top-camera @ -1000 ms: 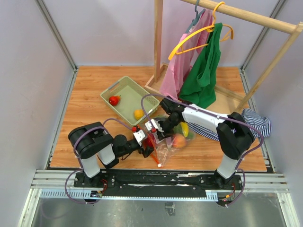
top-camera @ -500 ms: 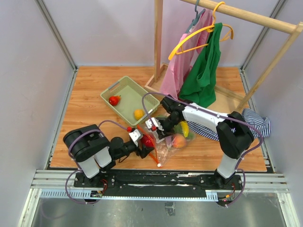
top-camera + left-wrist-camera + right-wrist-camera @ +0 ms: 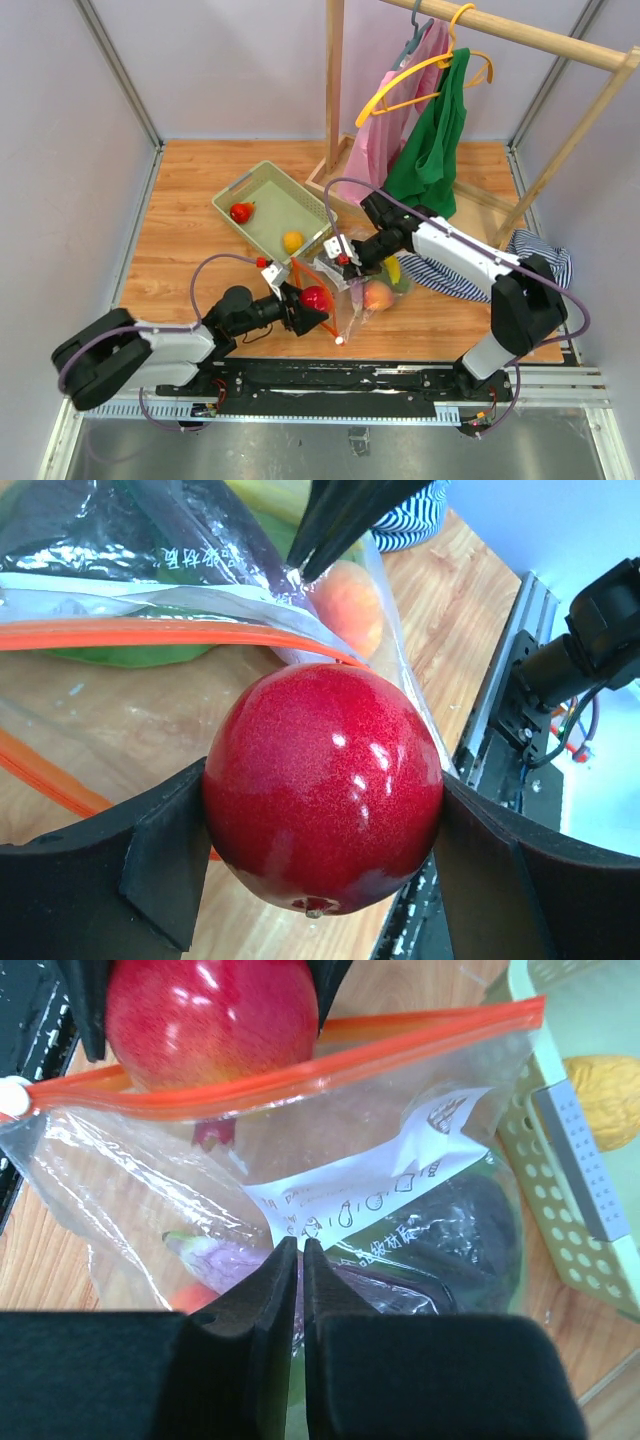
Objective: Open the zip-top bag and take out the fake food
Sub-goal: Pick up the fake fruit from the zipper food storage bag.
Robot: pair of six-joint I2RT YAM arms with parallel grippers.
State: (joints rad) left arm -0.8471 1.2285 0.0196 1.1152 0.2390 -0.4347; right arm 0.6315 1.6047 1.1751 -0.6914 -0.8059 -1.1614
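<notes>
At the zip-top bag's (image 3: 400,1110) 9 o'clock edge
My left fingers (image 3: 160,850) grasp 1 red piece of fake food (image 3: 325,780); my right fingers (image 3: 255,1300) are clenched on the bag's clear plastic.

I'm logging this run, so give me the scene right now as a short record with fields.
left tool: shut on red fruit at the mouth of the zip-top bag
right tool: shut, pinching the zip-top bag's clear film
zip-top bag: mouth parted, eggplant and peach inside
green basket: one red piece, one yellow piece
</notes>
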